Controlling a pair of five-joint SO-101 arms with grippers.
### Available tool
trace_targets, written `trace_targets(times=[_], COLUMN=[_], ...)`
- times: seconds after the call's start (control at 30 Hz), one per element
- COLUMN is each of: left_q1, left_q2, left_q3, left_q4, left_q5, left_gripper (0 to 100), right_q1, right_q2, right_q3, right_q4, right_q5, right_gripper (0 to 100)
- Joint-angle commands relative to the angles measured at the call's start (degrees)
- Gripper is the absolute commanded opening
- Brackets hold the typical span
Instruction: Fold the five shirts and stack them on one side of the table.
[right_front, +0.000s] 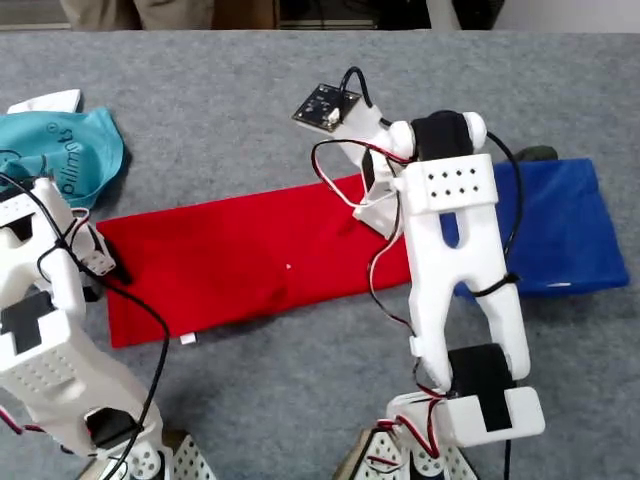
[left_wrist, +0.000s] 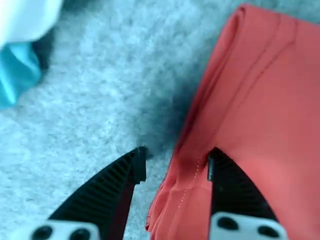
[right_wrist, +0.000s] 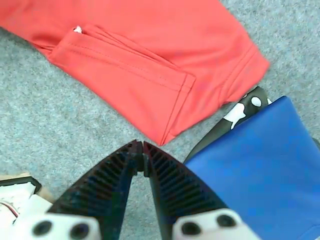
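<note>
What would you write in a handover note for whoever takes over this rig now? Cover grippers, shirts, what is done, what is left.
Left gripper: open, jaws astride the end edge of the red shirt.
Right gripper: shut, empty, over the table by the red shirt's other end.
Blue shirt: folded, at one side, over a black spotted cloth.
Teal shirt: crumpled at the opposite side, beside a white cloth.
Done: red folded into a long strip.
Left: fold red shorter, stack it, then the teal.

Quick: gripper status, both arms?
Left gripper: open, straddling the red shirt edge.
Right gripper: shut, holding nothing.
</note>
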Motion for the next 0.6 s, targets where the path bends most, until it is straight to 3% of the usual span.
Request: trace_targets(times=[0.0,0.17,0.33,0.57], left_q1=[1.7,4.3,4.5,3.9], left_q2=[2.9,6.1,10.6,11.9], left_q3=[-3.0,-3.7,-6.6,-9.8], left_q4=[0.2,4.0,5.6,5.6], left_q5=[1.6,2.0,2.8,6.8], left_gripper=[21,20,6,2], right_q1=[0.6,0.6,0.7,1.1], right_q2=[-2.9,-3.1,-3.1,-5.0], right_q3=[-0.3,-0.1,-0.1,0.0], right_q4=[-1.1,-2.1,-2.1,0.1], right_q5=[-0.4,-0.4,-0.6,-0.7], right_gripper=[0.5,0.5,0.5,0.5])
